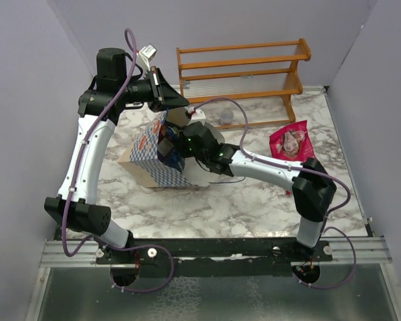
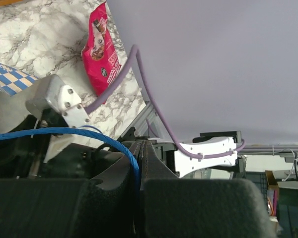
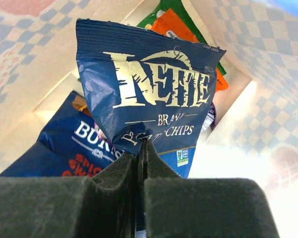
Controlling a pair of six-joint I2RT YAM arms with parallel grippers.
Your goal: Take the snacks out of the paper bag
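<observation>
The paper bag (image 1: pixel 147 164) lies on its side on the marble table, mouth towards the right arm. My left gripper (image 2: pixel 140 144) is shut on the bag's blue cord handle (image 2: pixel 64 131) and holds it up; in the top view it (image 1: pixel 179 105) sits above the bag's back edge. My right gripper (image 3: pixel 141 145) is inside the bag, shut on the lower edge of a dark blue packet (image 3: pixel 149 94). Behind it lie another blue packet (image 3: pixel 64 144), an orange one (image 3: pixel 186 32) and a green one (image 3: pixel 171 9). A big red packet (image 1: pixel 289 140) lies on the table to the right, also in the left wrist view (image 2: pixel 102 49).
An orange-brown wooden rack (image 1: pixel 240 70) stands at the back of the table. A small clear cup (image 1: pixel 226 119) sits inside it. Pale lavender-grey walls close in the left, back and right sides.
</observation>
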